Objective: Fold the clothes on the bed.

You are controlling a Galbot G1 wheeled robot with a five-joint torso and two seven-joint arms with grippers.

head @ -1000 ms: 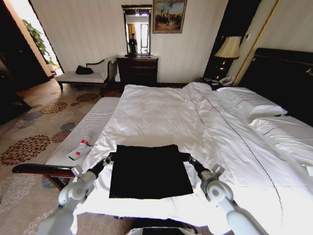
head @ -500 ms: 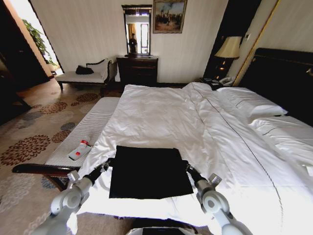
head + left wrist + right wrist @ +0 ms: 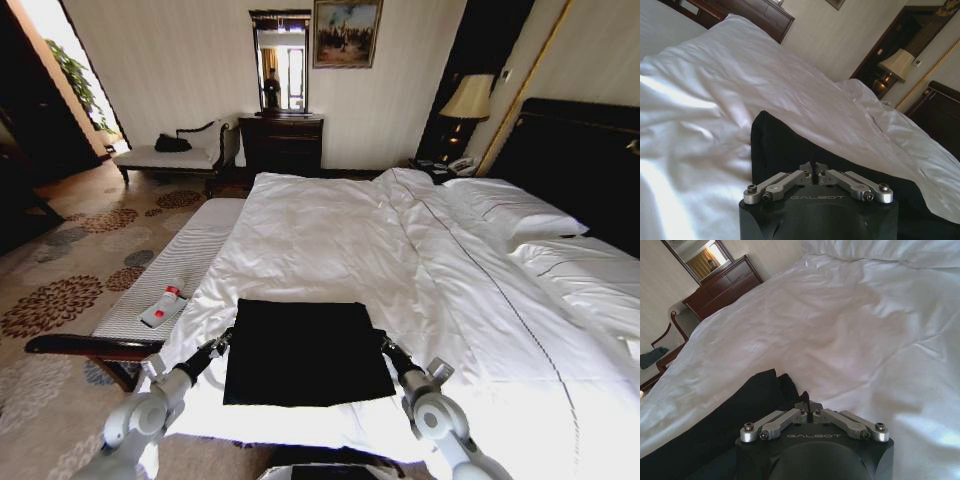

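One T-shirt (image 3: 305, 350), two tools pinching its edges

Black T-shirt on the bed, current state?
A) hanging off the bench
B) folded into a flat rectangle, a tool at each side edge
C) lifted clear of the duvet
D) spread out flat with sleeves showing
B: the black T-shirt lies as a flat rectangle on the bed, with the left tool and right tool at its side edges.
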